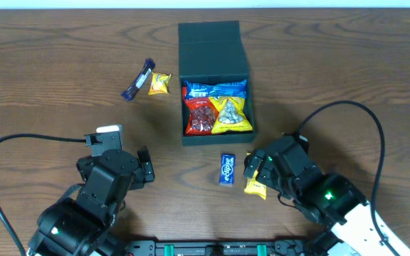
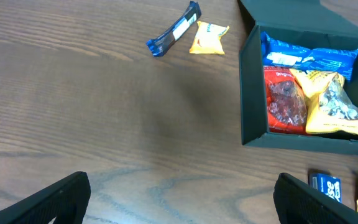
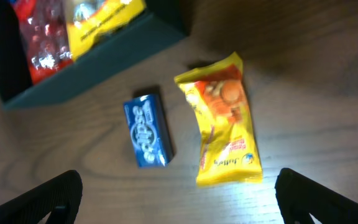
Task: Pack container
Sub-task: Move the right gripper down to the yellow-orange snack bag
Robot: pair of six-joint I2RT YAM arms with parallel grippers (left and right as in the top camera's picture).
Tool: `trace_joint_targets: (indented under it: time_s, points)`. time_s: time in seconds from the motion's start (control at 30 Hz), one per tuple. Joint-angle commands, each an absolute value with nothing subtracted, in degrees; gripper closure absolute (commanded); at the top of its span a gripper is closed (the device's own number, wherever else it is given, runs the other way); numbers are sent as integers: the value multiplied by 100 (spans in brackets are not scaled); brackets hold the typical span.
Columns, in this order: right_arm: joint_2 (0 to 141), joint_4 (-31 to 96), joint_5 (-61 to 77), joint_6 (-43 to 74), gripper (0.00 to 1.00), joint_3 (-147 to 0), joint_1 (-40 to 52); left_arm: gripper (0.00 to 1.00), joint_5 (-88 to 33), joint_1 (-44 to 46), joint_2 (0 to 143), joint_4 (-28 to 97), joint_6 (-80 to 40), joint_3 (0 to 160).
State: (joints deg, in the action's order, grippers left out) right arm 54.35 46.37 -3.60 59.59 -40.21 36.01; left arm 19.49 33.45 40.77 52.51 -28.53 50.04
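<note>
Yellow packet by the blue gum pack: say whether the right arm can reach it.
Probably yes. The right gripper hangs open right over the yellow packet, which lies flat, clear of the blue gum pack and the container, with nothing covering it.

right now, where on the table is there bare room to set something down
Bare wood right of the container, and the wide stretch left of the blue bar and small yellow packet. Crowded in front of the container: blue gum pack, yellow snack packet.
</note>
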Motion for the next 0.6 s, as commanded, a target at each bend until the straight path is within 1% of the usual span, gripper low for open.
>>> trace_joint_targets:
  time_s: [0.0, 0.27, 0.33, 0.37, 0.43, 0.57]
  points:
    - [5428, 4390, -228, 5800, 1, -3706, 3409, 5, 1988, 3330, 4082, 5269, -2897, 4998]
    - [5548, 3881, -266, 5260, 9, -3221, 3061, 5, 1988, 3330, 4082, 5269, -2897, 4998]
    - [5594, 3822, -255, 5262, 20, -3131, 2895, 5, 1988, 3330, 4082, 5269, -2895, 4998]
    - [5625, 3800, -235, 5262, 23, -3087, 2818, 5, 1988, 3330, 4082, 5269, -2897, 4998]
    - [5743, 3680, -165, 5238, 23, -2941, 2633, 5, 1988, 3330, 4082, 5269, -2897, 4998]
    - [5953, 3247, 89, 5111, 31, -2727, 2508, 5, 1988, 3330, 4082, 5269, -2897, 4998]
